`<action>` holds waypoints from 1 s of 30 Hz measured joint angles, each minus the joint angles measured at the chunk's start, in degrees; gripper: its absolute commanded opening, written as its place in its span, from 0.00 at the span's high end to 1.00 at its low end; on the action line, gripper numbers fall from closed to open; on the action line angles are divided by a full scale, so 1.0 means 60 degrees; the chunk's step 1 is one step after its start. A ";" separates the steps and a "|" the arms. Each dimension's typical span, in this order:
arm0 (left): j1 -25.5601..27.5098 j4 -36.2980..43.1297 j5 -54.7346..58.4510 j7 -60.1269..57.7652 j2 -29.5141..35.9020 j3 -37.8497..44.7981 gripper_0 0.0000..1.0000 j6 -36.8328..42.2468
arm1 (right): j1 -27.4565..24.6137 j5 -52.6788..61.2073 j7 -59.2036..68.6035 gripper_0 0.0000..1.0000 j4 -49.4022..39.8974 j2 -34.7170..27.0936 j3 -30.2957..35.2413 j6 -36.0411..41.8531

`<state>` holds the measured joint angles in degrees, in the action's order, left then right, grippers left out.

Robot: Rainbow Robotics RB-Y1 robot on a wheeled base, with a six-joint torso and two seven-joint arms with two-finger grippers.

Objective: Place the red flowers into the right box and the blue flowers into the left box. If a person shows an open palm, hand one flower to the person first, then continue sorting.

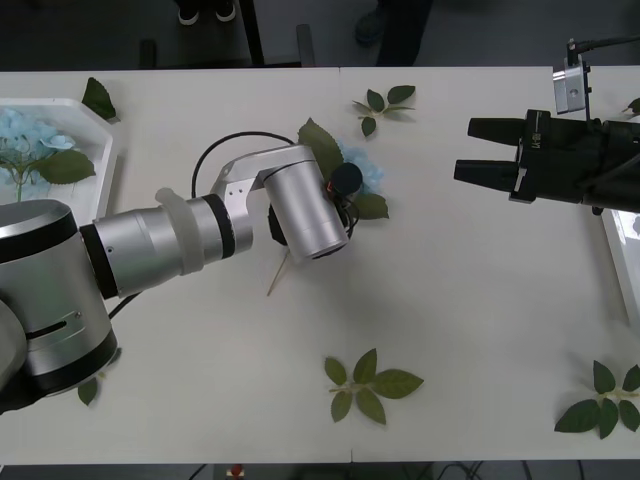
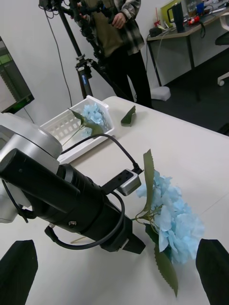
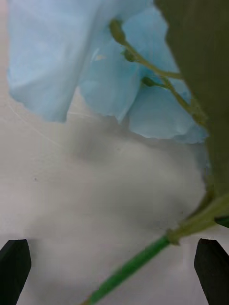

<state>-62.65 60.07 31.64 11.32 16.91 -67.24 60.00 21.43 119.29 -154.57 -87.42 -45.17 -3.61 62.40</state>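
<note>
Left end effector, fingers apart, hangs low over the counter with a blue flower's stem running between its fingertips and the bloom just ahead. Right end effector, fingers also spread and gripping nothing, hovers well apart to that bloom's right. Just behind the left arm, the left box holds another blue flower.

Matt white table, brushed-metal left arm, cloth-like blue flower.

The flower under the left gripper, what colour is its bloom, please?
Pale sky blue bloom, clearest in the right wrist view.
</note>
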 measured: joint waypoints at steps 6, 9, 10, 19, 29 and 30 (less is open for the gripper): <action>0.0098 -0.0055 -0.0333 0.0009 0.0000 -0.0013 0.38 -0.0028 | 0.0000 0.0000 0.0000 0.03 0.0000 0.0000 0.0000 -0.0003; 0.0154 -0.0055 -0.0505 0.0063 0.0000 -0.0011 0.96 -0.0028 | 0.0000 0.0000 0.0000 0.03 0.0000 0.0000 0.0000 -0.0006; 0.0154 -0.0055 -0.0530 0.0087 0.0000 -0.0011 1.00 -0.0028 | 0.0000 0.0000 0.0000 0.03 0.0000 0.0000 0.0000 -0.0006; 0.0155 -0.0055 -0.0537 0.0175 0.0000 -0.0011 1.00 -0.0029 | 0.0000 0.0000 0.0000 0.03 0.0000 0.0000 0.0000 -0.0006; 0.0155 0.0256 -0.0386 0.0325 0.0241 -0.0007 1.00 -0.0207 | 0.0000 0.0000 0.0000 0.03 0.0000 0.0000 0.0000 -0.0006; 0.0155 0.0477 -0.0233 0.0394 0.0419 -0.0005 1.00 -0.0204 | 0.0000 0.0000 0.0000 0.04 0.0000 0.0000 0.0000 -0.0006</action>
<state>-61.72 62.93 30.24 13.69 19.42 -67.27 58.77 21.43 119.29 -154.57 -87.42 -45.17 -3.61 62.36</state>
